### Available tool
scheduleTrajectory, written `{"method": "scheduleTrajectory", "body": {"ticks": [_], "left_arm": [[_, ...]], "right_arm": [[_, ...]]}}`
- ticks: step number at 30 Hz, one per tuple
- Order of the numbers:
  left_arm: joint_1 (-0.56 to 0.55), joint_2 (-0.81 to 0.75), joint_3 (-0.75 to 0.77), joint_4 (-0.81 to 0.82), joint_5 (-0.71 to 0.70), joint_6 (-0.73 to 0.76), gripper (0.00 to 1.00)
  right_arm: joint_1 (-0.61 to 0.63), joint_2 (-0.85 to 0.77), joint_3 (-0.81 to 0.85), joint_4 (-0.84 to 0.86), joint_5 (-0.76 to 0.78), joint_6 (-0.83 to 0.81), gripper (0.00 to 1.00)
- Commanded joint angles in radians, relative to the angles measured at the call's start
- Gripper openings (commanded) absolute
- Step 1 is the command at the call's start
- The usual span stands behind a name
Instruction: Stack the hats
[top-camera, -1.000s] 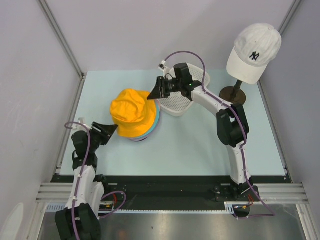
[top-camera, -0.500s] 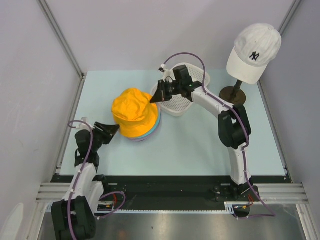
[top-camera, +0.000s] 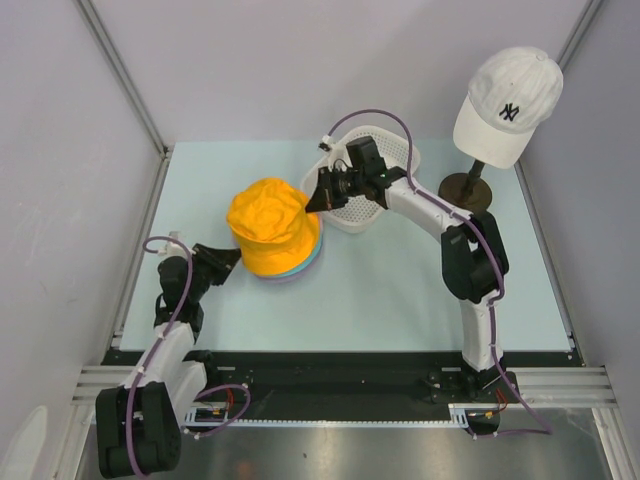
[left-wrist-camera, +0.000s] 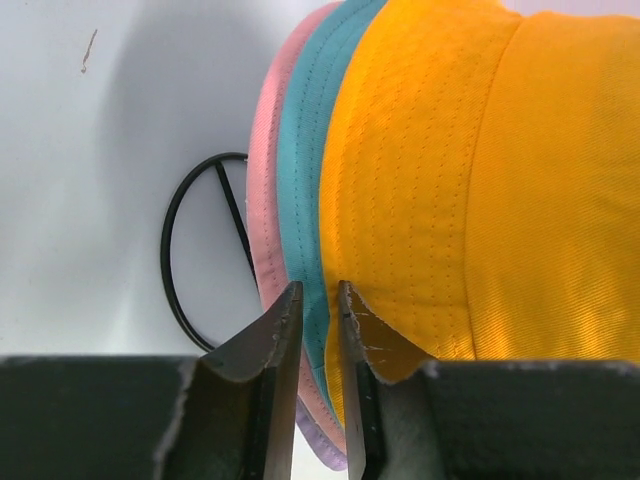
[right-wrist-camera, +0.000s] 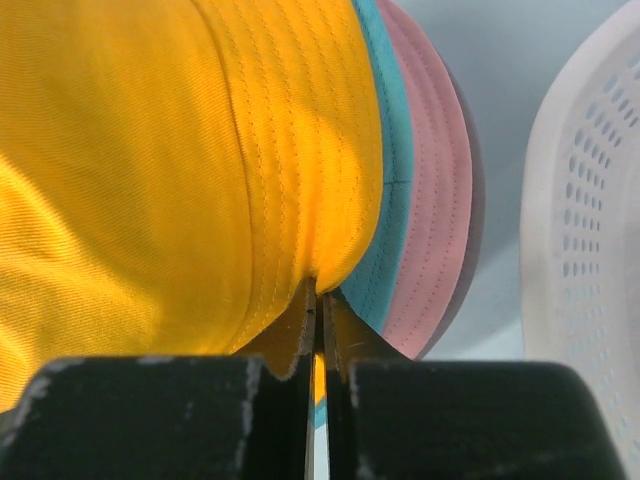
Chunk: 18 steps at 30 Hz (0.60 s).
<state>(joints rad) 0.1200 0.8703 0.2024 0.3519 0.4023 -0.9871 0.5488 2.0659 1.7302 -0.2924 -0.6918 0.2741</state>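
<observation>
An orange hat (top-camera: 270, 228) tops the stack of hats at the table's middle. Under its brim show the teal (left-wrist-camera: 305, 150), pink (left-wrist-camera: 268, 180) and lavender (left-wrist-camera: 325, 452) brims. My right gripper (top-camera: 317, 194) is at the stack's far right side, shut on a puckered fold of the orange hat's brim (right-wrist-camera: 330, 150); the fingertips (right-wrist-camera: 320, 295) meet there. My left gripper (top-camera: 233, 258) is at the stack's near left edge. Its jaws (left-wrist-camera: 317, 300) stand a narrow gap apart with the layered brim edges in the gap; a pinch cannot be made out.
A white perforated basket (top-camera: 375, 200) sits just right of the stack, behind my right gripper. A white NY baseball cap (top-camera: 508, 100) rests on a stand (top-camera: 467, 186) at the back right. A black wire ring (left-wrist-camera: 190, 250) lies on the table under the hats.
The orange hat has settled lower and squarer over the stack. My right gripper has closed on its brim. My left gripper's jaws have narrowed at the near brim edge.
</observation>
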Motion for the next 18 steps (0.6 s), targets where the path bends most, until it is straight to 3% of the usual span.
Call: {"method": "scheduleTrajectory", "body": {"ticks": [1, 13, 16, 17, 18], "left_arm": [[-0.017, 0.018, 0.012, 0.007, -0.010, -0.001, 0.23], [-0.074, 0.108, 0.043, 0.015, -0.042, 0.022, 0.20], [-0.072, 0.086, 0.099, -0.089, -0.048, 0.051, 0.19], [-0.072, 0.066, 0.120, -0.216, -0.087, 0.080, 0.20], [-0.071, 0.044, 0.141, -0.294, -0.120, 0.093, 0.26]], "right_arm": [[0.023, -0.012, -0.086, -0.165, 0.077, -0.061, 0.00], [0.054, -0.036, -0.170, -0.208, 0.166, -0.113, 0.00], [0.054, -0.041, -0.178, -0.211, 0.161, -0.113, 0.00], [0.054, -0.047, -0.175, -0.211, 0.161, -0.108, 0.00], [0.054, -0.049, -0.170, -0.211, 0.161, -0.107, 0.00]]}}
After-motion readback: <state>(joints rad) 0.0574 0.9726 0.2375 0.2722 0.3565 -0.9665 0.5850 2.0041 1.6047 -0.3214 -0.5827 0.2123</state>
